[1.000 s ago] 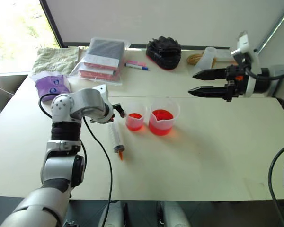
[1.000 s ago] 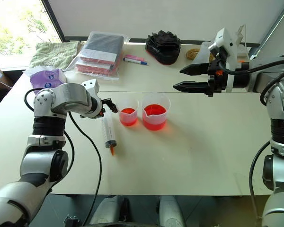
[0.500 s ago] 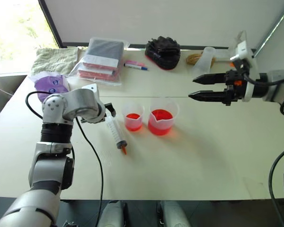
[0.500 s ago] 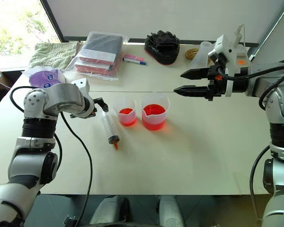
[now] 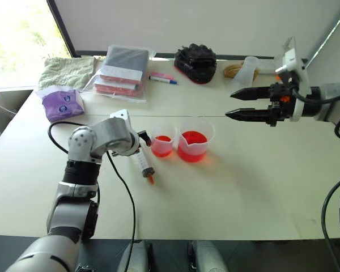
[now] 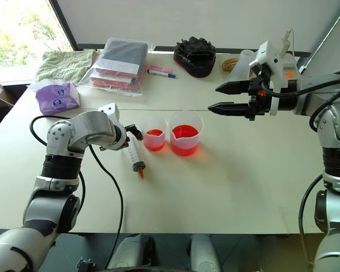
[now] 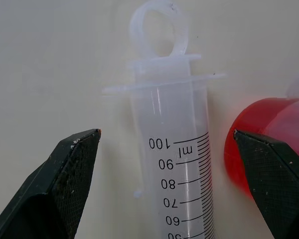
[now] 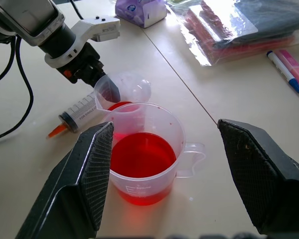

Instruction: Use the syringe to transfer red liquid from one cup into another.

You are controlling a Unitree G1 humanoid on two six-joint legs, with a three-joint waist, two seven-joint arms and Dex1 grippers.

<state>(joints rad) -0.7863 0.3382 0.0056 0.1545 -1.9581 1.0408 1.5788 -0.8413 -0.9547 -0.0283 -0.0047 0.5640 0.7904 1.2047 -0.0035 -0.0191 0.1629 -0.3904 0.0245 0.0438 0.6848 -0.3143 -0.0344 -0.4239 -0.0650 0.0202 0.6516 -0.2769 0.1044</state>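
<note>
The syringe lies flat on the pale table, orange tip toward the near edge. My left gripper is open and points down over its plunger end. In the left wrist view the syringe barrel sits between the two spread fingers, which stand clear of it. Just right of it stands the narrower cup, then the wider spouted cup, both holding red liquid. My right gripper hovers open and empty above the table, right of the cups.
Along the table's far edge lie a towel, a purple packet, a bagged stack, a blue-capped pen, a black bundle, a coil of cord and a frosted cup. A black cable trails from my left arm.
My left gripper swung a little to the left, then came back and lower over the syringe's plunger end. The right arm dipped slightly, the narrower cup shifted a little left and then back, and the wider cup has stayed put.
</note>
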